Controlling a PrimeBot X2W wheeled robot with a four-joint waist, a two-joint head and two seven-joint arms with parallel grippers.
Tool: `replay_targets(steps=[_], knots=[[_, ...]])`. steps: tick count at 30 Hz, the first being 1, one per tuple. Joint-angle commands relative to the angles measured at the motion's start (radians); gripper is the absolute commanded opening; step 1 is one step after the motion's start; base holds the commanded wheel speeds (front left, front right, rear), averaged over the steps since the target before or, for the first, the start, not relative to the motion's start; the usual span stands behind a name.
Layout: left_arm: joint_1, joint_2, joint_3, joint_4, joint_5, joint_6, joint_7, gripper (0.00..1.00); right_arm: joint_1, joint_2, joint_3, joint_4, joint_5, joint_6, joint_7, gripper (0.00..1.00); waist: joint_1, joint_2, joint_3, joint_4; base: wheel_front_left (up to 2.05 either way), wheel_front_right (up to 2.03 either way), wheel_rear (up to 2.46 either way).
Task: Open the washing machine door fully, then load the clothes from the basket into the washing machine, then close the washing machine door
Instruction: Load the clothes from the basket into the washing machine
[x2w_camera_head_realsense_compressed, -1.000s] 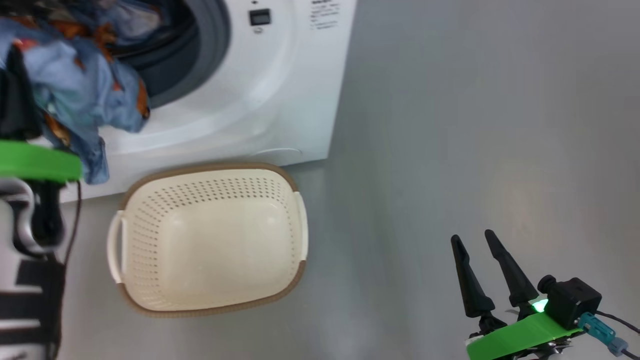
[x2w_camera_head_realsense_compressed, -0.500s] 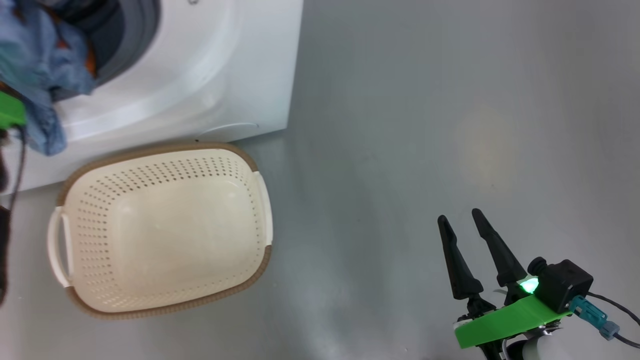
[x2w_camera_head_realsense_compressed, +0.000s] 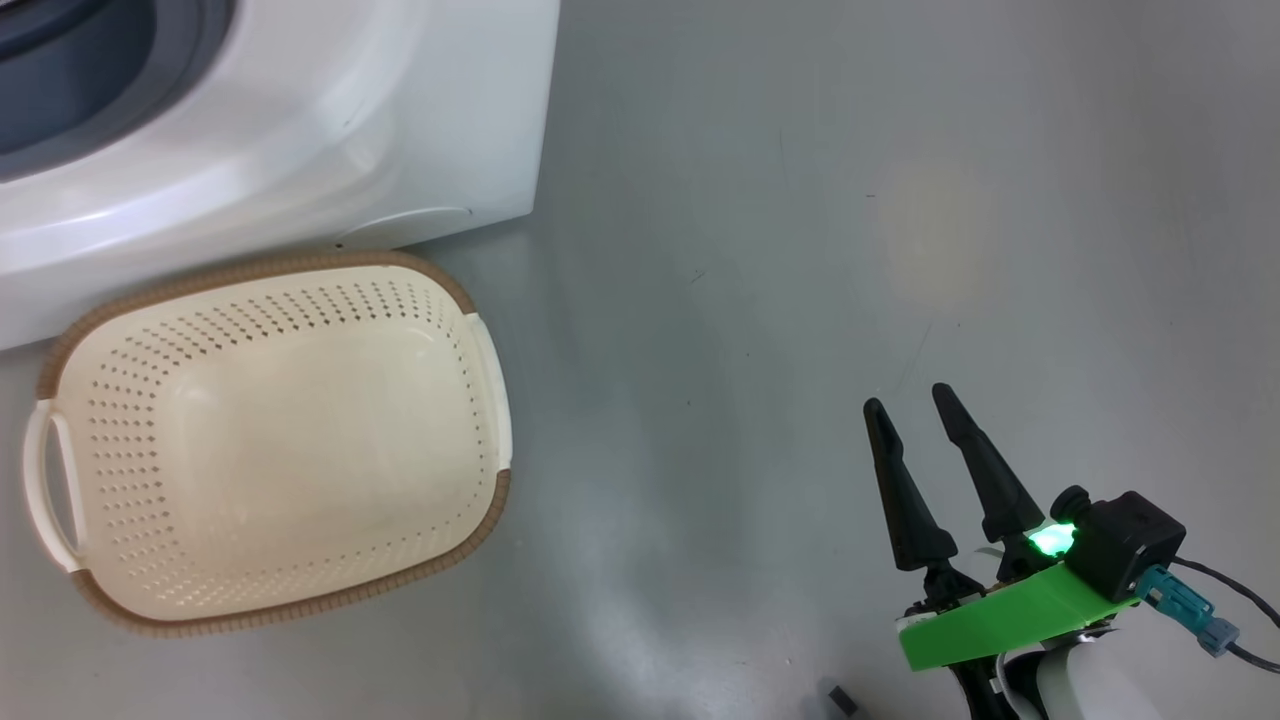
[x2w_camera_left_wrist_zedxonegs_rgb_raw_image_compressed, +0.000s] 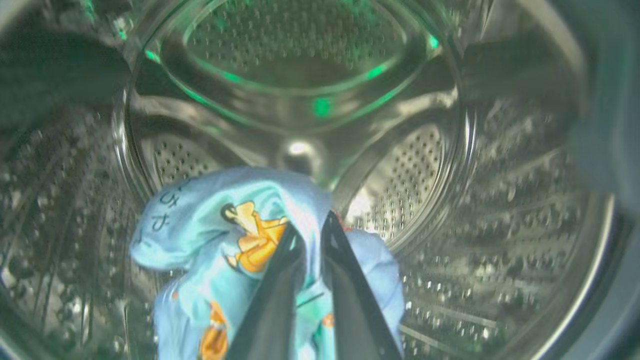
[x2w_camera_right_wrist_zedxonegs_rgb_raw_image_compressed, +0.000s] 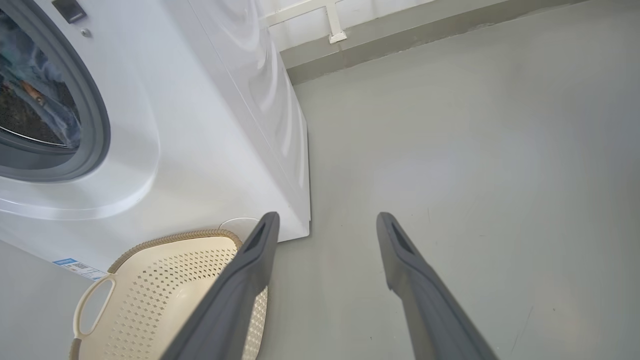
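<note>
Light-blue soft fabric clothes (x2w_camera_left_wrist_zedxonegs_rgb_raw_image_compressed: 225, 235) with orange cartoon prints lie in the steel perforated drum (x2w_camera_left_wrist_zedxonegs_rgb_raw_image_compressed: 300, 40), pinched by your left tool (x2w_camera_left_wrist_zedxonegs_rgb_raw_image_compressed: 311, 224), jaws nearly together; limp and light, they want a bunched-fold hold, while your right tool (x2w_camera_head_realsense_compressed: 908, 398) hangs spread wide.

Smooth grey floor (x2w_camera_head_realsense_compressed: 800, 250), white wall (x2w_camera_right_wrist_zedxonegs_rgb_raw_image_compressed: 390, 10) beyond

One washing machine (x2w_camera_head_realsense_compressed: 400, 120), one basket (x2w_camera_head_realsense_compressed: 300, 262), one clothes bundle (x2w_camera_left_wrist_zedxonegs_rgb_raw_image_compressed: 200, 235), two end effectors (x2w_camera_head_realsense_compressed: 907, 396) (x2w_camera_left_wrist_zedxonegs_rgb_raw_image_compressed: 311, 222)
</note>
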Motion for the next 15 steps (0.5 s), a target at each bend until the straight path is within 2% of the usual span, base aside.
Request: replay_targets(steps=[1, 15], knots=[[0.024, 0.041, 0.013, -0.012, 0.019, -0.003, -0.005, 1.0, -0.004, 0.0, 0.021, -0.023, 0.011, 0.003, -0.005, 1.0, -0.0001, 0.0, 0.002, 0.0, 0.0, 0.0, 0.0], [0.084, 0.008, 0.016, 0.065, 0.033, -0.003, -0.005, 1.0, -0.016, 0.0, 0.029, -0.014, 0.006, 0.003, -0.005, 1.0, -0.0001, 0.0, -0.007, 0.021, 0.0, 0.0, 0.0]])
